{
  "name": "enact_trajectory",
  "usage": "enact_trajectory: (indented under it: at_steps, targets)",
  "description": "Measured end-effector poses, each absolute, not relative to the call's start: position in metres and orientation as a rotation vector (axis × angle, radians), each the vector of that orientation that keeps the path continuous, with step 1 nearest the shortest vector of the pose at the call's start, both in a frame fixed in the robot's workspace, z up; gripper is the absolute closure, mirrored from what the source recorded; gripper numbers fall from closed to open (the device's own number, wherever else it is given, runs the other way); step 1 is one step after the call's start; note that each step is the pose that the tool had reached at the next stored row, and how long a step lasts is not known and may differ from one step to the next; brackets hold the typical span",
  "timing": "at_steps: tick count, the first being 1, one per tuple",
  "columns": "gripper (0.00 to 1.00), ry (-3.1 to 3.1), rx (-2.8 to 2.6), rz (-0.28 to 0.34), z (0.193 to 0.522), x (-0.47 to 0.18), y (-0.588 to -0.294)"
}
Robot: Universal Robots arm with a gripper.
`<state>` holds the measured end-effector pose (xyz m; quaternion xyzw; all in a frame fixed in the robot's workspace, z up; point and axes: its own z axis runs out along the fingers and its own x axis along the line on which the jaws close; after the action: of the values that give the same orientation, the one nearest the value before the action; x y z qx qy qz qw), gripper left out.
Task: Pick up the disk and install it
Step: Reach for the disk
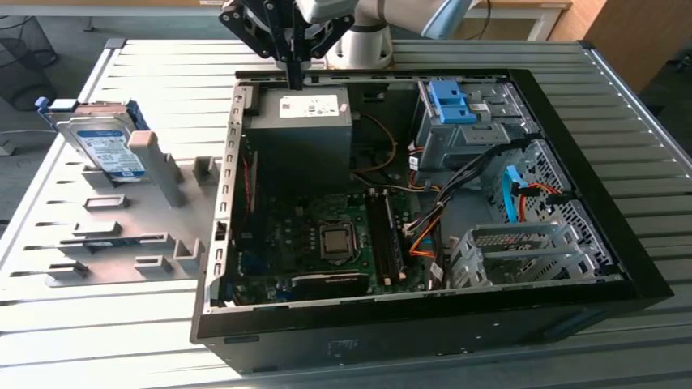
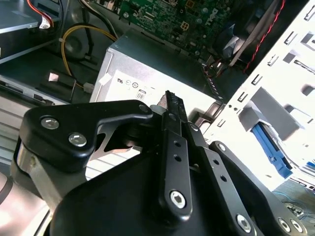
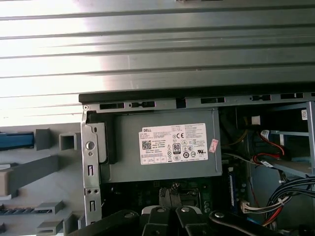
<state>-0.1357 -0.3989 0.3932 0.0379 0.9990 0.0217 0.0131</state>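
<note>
The disk [image 1: 103, 146], a silver drive with a white-and-blue label and blue side rails, stands on edge in a grey slotted holder [image 1: 119, 235] at the exterior view's left, outside the computer. My gripper [image 1: 294, 77] hangs over the back rim of the open computer case [image 1: 605, 267], just above the power supply [image 1: 301, 130] and well to the right of the disk. Its black fingers [image 2: 170, 101] are pressed together with nothing between them. The gripper's linkage [image 3: 167, 221] shows over the power supply's white sticker [image 3: 172, 143].
Inside the case are a motherboard [image 1: 324, 235], orange and black cables [image 1: 427, 227], a blue bracket on a drive bay [image 1: 452, 101] and a perforated grey cage [image 1: 519, 251]. The case and holder rest on a slatted metal table [image 1: 173, 73].
</note>
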Motion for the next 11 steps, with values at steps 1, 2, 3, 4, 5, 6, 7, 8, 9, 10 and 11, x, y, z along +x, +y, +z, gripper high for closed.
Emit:
enact_trajectory:
  at_steps: [1, 2, 3, 4, 5, 6, 7, 8, 9, 10, 11]
  targets:
    - [0.89, 3.113, 0.118, 0.068, 0.3932, -0.136, -0.3989]
    - [0.89, 3.112, 0.118, 0.068, 0.3932, -0.1363, -0.3989]
    - [0.89, 3.112, 0.118, 0.068, 0.3932, -0.1366, -0.3989]
    - [0.89, 3.112, 0.118, 0.068, 0.3932, -0.137, -0.3989]
    - [0.89, 3.112, 0.118, 0.068, 0.3932, -0.1373, -0.3989]
    - [0.89, 3.112, 0.118, 0.068, 0.3932, -0.1377, -0.3989]
    - [0.89, 3.112, 0.118, 0.068, 0.3932, -0.138, -0.3989]
    - [0.89, 3.112, 0.118, 0.068, 0.3932, -0.1384, -0.3989]
    - [0.89, 3.112, 0.118, 0.068, 0.3932, -0.1386, -0.3989]
    - [0.89, 3.112, 0.118, 0.068, 0.3932, -0.1388, -0.3989]
    - [0.89, 3.112, 0.118, 0.068, 0.3932, -0.139, -0.3989]
